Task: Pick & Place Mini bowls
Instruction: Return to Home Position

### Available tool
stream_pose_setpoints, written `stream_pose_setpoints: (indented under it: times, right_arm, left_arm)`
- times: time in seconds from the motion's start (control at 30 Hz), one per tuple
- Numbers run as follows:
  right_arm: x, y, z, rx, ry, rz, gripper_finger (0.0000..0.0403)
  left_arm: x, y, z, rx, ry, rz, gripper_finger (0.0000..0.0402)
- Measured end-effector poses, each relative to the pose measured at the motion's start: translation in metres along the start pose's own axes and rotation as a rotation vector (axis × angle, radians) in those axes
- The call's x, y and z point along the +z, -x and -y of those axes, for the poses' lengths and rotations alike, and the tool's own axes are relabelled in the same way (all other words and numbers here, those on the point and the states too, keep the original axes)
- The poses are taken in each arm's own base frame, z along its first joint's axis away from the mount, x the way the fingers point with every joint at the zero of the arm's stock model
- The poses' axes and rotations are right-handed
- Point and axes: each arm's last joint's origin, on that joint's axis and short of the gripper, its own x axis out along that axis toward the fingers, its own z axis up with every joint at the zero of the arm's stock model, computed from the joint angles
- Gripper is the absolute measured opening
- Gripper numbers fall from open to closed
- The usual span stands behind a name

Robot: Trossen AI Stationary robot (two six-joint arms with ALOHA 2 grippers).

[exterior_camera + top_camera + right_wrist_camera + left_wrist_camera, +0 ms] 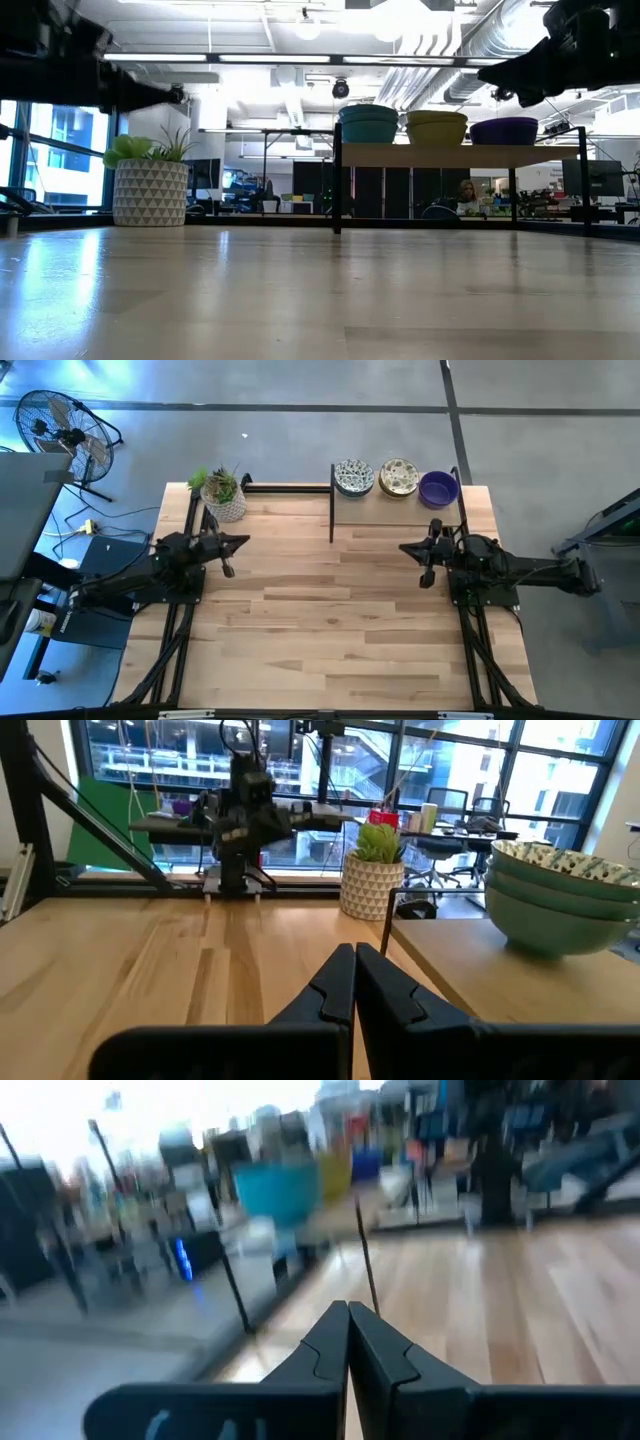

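Note:
Three stacks of mini bowls stand by their bases on a raised wooden shelf at the table's far edge: a teal-patterned stack (354, 477) (368, 123) (558, 898), a yellow-patterned stack (398, 478) (436, 127) and a purple stack (438, 488) (504, 130). My left gripper (240, 542) (348, 1320) hovers shut over the table's left part, pointing right. My right gripper (405, 547) (355, 960) hovers shut over the right part, just near of the shelf, pointing left. Neither holds anything.
A white patterned pot with a green plant (225, 495) (150, 190) (372, 870) stands at the far left corner. The shelf (395, 510) rests on thin black legs (337, 180). Bare wooden tabletop (330, 620) lies between and near of the arms.

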Motion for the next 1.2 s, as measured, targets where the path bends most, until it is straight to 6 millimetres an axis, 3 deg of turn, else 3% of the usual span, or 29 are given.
stream_pose_setpoints:
  times: [0.3, 0.47, 1.0, 1.2]
  right_arm:
    - [-0.002, 0.001, 0.000, -0.009, -0.056, 0.000, 0.0000]
    - [-0.030, 0.001, 0.003, -0.030, -0.143, 0.015, 0.0000]
    - [-0.019, 0.006, 0.010, -0.132, -0.049, 0.127, 0.0000]
    - [-0.024, 0.014, 0.009, -0.171, -0.046, 0.088, 0.0000]
  left_arm:
    - [-0.006, 0.000, 0.000, 0.024, 0.051, -0.058, 0.0000]
    - [-0.008, 0.000, 0.001, 0.023, 0.043, -0.060, 0.0000]
    - [-0.005, -0.001, 0.000, 0.027, -0.004, -0.025, 0.0000]
    - [-0.005, -0.001, 0.000, 0.026, -0.028, -0.027, 0.0000]
